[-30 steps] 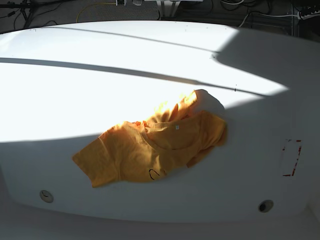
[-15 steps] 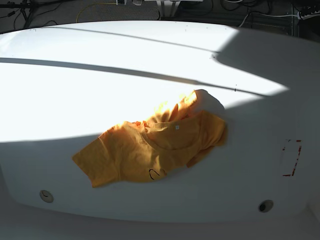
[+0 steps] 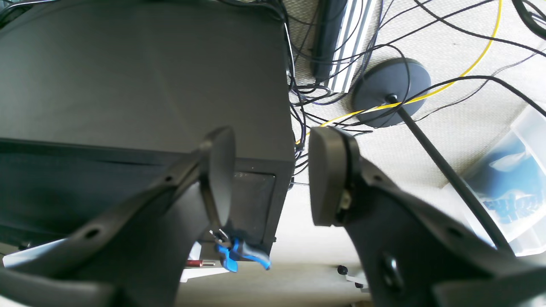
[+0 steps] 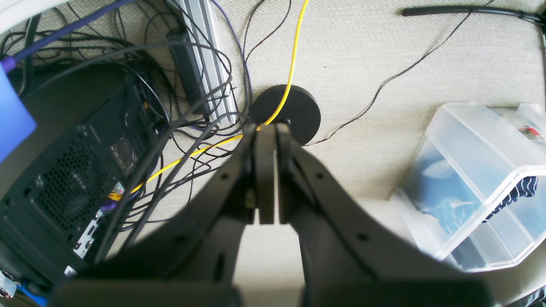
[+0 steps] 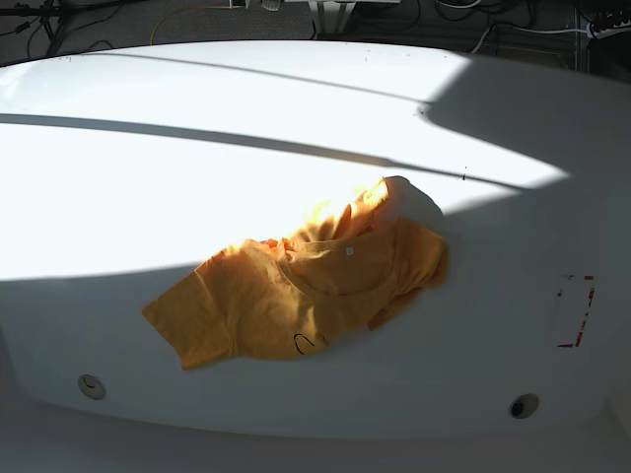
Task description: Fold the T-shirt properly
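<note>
The orange T-shirt lies crumpled near the middle of the white tabletop, while off the table the left gripper hangs with jaws apart and empty, and the right gripper is pressed together above the floor.

An orange-yellow cotton T-shirt carries a small black line drawing and a tiny white neck tag. It lies on a glossy white table, banded with bright sun and grey shadow. A red-edged rectangular marking sits on the table. Over beige carpet runs a yellow cable among black ones.
</note>
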`<state>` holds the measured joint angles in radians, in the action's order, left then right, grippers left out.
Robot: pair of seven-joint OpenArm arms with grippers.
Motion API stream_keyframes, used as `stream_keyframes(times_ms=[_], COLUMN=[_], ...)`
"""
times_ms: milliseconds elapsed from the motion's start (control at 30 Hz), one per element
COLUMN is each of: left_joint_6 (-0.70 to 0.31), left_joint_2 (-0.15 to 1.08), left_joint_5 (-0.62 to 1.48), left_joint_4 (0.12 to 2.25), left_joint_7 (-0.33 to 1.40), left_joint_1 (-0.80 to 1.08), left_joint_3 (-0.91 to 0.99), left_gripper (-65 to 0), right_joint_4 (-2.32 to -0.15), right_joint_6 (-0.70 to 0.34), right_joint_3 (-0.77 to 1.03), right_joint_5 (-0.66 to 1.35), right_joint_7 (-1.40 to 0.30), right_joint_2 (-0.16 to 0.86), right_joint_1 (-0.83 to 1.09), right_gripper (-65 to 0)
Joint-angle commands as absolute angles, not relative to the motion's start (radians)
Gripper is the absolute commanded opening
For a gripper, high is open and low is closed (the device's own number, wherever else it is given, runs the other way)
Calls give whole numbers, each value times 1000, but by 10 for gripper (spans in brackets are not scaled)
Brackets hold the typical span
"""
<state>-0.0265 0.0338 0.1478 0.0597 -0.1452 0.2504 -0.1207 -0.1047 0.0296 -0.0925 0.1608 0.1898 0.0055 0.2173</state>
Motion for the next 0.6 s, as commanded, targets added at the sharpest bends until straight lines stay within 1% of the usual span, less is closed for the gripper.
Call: stream_keyframes(times_ms=[0,567], left_joint_6=[-26,-28], left_joint_2=[33,30], left_joint_5=[142,140], left_joint_4=[51,48], left_joint_7=[-138,-145], left_joint_1=[263,260], left_joint_3=[-123,-125], left_gripper=[-392,-392], right_joint_4=[-102,-98], right_joint_6=[30,35], right_joint_3=[-93,-92], right_joint_5=[156,152], right_joint_7=[185,183], right_joint_2=[8,6], right_joint_1=[229,222], right_gripper=[-649,-645])
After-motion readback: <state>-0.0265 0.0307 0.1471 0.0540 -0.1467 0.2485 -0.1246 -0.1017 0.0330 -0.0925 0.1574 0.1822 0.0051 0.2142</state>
